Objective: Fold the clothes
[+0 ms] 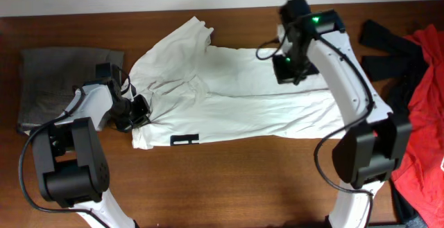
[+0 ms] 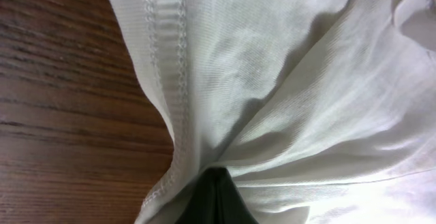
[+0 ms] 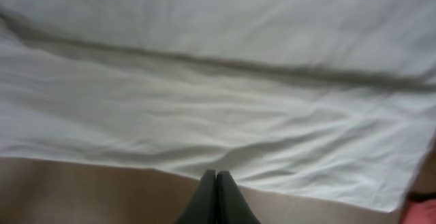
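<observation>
Progress looks early to middling. A large white short-sleeved T-shirt of thin fabric [image 1: 236,96] lies stretched sideways across the middle of the dark wooden bench [image 1: 229,179], reaching from the left arm to under the right arm. A small black rectangular mark [image 1: 184,141] shows near its lower left corner, and a flap that looks like a sleeve [image 1: 194,34] sticks out at the upper left. One long edge or crease runs along the shirt's middle in the overhead view, so one lengthwise layer may already be turned over. I cannot tell that for certain. The cloth is rumpled and bunched at its left end, and no compact folded shape has been made.

The left tool [image 1: 141,110] is pinching the shirt at that left end. The left wrist view shows fabric [image 2: 286,81] gathered into pleats that run down into the dark tips [image 2: 214,200], with a stitched hem curving beside them. The right tool [image 1: 288,68] sits over the shirt's upper right part. Its tips [image 3: 216,197] are pressed together well above the cloth, and no fabric is caught between them.

Left to do, in my judgement: smoothing the bunched end, tucking in the sleeve, and folding the long strip across itself.

Grey-brown trousers [image 1: 48,75] lie at the far left, and red [image 1: 423,117] and black garments [image 1: 388,48] at the far right. All of these are apart from the shirt.
</observation>
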Robot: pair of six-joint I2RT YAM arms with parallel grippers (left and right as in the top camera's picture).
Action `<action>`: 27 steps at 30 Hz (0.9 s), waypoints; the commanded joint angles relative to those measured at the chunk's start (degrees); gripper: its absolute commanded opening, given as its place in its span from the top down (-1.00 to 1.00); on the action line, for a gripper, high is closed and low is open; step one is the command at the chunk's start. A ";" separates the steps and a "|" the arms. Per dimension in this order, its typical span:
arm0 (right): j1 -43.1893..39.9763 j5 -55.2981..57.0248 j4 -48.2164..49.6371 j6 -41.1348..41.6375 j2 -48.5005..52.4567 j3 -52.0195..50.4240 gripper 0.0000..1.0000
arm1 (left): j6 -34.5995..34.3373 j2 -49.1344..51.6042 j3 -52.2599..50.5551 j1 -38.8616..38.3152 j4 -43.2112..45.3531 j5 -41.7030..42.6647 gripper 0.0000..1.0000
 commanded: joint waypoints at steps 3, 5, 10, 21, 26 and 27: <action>-1.42 -6.56 5.81 0.55 1.92 -10.38 0.92 | -0.57 0.90 -0.85 0.17 -0.26 -0.87 0.96; -1.40 -6.69 9.55 0.55 1.92 -13.88 0.92 | -0.57 0.90 -0.85 0.17 -0.24 -0.87 0.95; -1.27 -6.64 17.51 0.55 1.92 -20.46 0.92 | -0.57 0.90 -0.85 0.17 -0.26 -0.87 0.95; -1.31 -4.42 26.25 1.84 1.92 -26.10 0.92 | -0.57 0.90 -0.85 0.17 -0.24 -0.87 0.95; -1.31 -2.71 30.34 1.86 1.92 -26.14 0.92 | -0.57 0.90 -0.85 0.17 -0.26 -0.87 0.94; -1.31 -2.71 31.28 1.86 1.92 -26.14 0.92 | -0.57 0.90 -0.85 0.17 -0.28 -0.87 0.94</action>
